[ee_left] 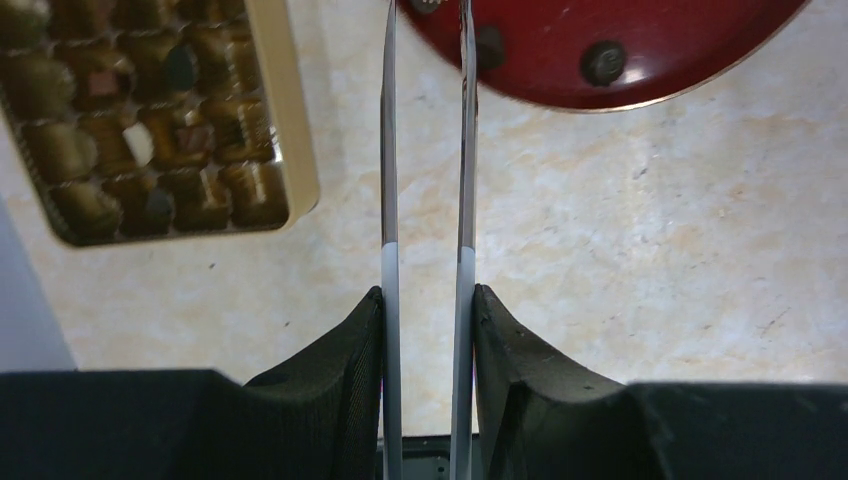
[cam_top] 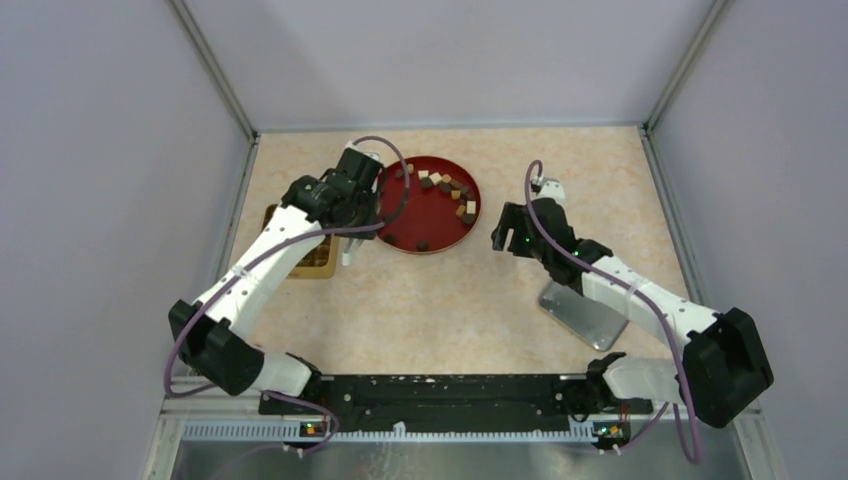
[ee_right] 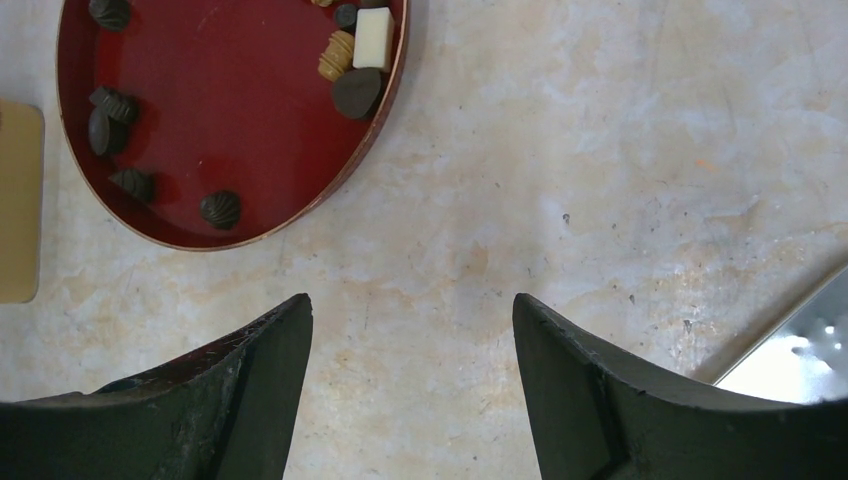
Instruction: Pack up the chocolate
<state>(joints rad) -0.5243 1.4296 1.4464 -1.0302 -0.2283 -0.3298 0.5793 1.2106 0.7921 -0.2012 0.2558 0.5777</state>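
Because the red plate [ee_right: 230,110] is shallow, with the gold tray [ee_left: 292,130] just left of it, the left gripper [ee_left: 428,300], clenched on tweezers [ee_left: 390,150], should be lowered steeply astride one piece. The right gripper [ee_right: 412,310], right of the plate, is spread empty. Chocolate [ee_right: 355,92] is scattered in the plate, with no shared heading or long axis discernible.

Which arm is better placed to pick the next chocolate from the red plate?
Likely left: the left claw grips thin tongs whose tips reach the red plate, gold tray beside. The right claw hangs open and bare, off the plate.
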